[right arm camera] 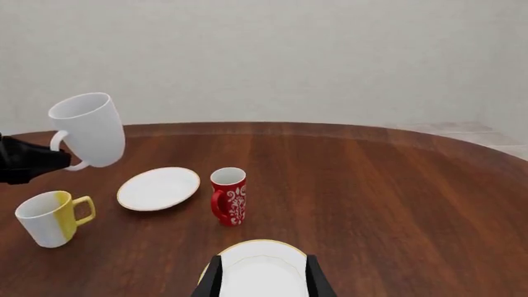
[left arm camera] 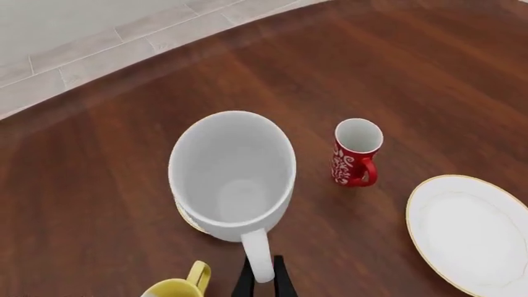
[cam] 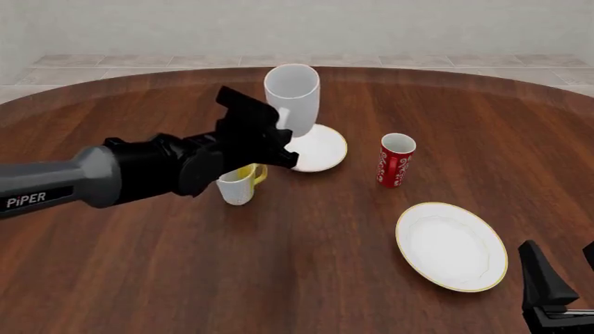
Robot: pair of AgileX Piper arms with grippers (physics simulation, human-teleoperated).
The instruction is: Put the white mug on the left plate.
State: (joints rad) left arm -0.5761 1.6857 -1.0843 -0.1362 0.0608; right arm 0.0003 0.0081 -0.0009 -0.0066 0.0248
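Note:
The tall white mug [cam: 291, 97] hangs in the air, slightly tilted, with my left gripper [cam: 281, 136] shut on its handle. In the left wrist view I look down into the mug [left arm camera: 232, 173], and the black fingers [left arm camera: 281, 281] pinch the handle. The left plate [cam: 318, 149], small with a gold rim, lies on the table just below and right of the mug. Only a sliver of its rim [left arm camera: 188, 218] shows under the mug in the left wrist view. My right gripper [cam: 564, 268] stands open at the near right, far from the mug [right arm camera: 89, 129] and the left plate [right arm camera: 158, 187].
A red patterned cup [cam: 396, 161] stands right of the small plate. A larger gold-rimmed plate [cam: 452, 245] lies at the near right, below the right gripper [right arm camera: 262, 278]. A small white mug with yellow handle [cam: 238, 184] stands under the left arm. The round table's far edge [cam: 390, 69] lies behind.

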